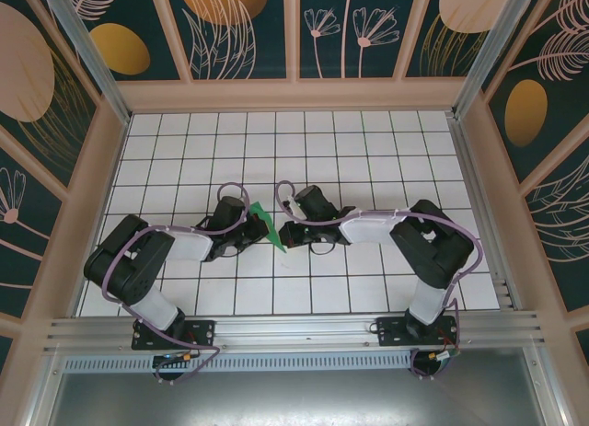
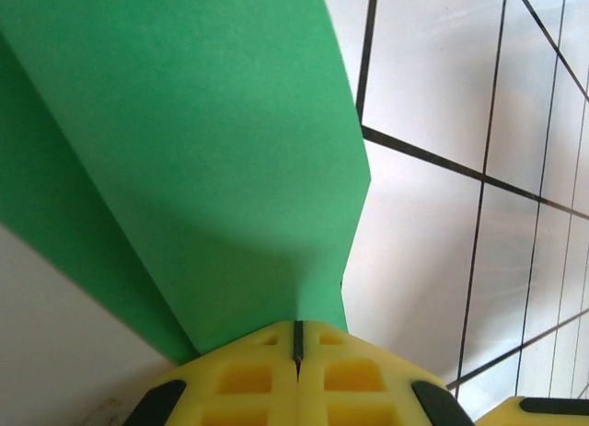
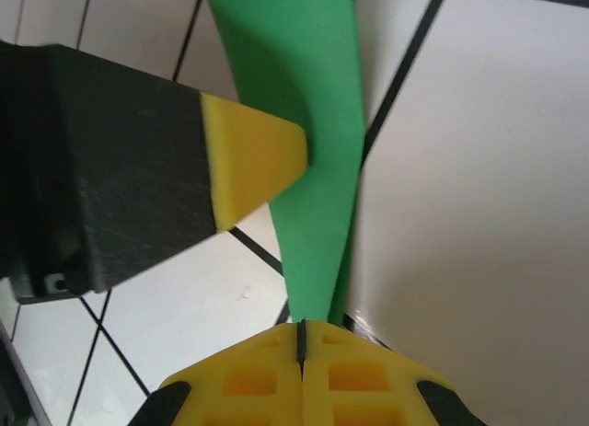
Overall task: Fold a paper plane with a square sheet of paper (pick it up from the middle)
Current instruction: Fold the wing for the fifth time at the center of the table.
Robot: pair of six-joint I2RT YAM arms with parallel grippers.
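The left fingers (image 2: 276,352) are pressed shut on the bottom edge of the green paper (image 2: 212,168), which rises from them in layered, creased flaps. The right fingers (image 3: 322,352) are clamped on a narrow end of it, with a left fingertip just beyond touching its side. The folding looks well along: a slim pointed shape between both sets of fingers, over the tiled counter (image 1: 368,150). Whether the wings are finished I cannot tell.

Bright-green paper plane (image 1: 265,222): slim creased dart, angled diagonally.
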